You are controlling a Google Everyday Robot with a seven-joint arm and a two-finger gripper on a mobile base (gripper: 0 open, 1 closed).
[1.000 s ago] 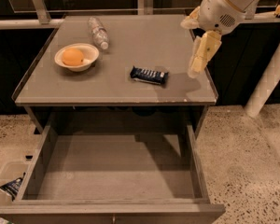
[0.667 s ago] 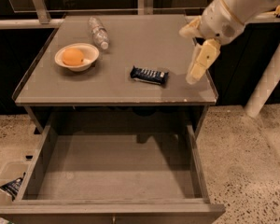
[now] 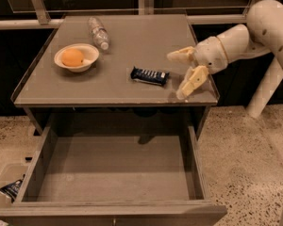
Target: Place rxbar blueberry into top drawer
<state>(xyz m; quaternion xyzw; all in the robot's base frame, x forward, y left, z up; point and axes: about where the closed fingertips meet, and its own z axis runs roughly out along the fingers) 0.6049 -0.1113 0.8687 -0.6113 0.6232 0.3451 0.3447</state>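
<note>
Tool of mine has swung lower and turned sideways, wide open and empty, now just right of the bar lying on the counter. I judge the grasp comes next; the drawer stands open below.

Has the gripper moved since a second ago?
Yes. The open gripper has come left and toward the front edge of the table, nearer the rxbar blueberry, which stayed put.
</note>
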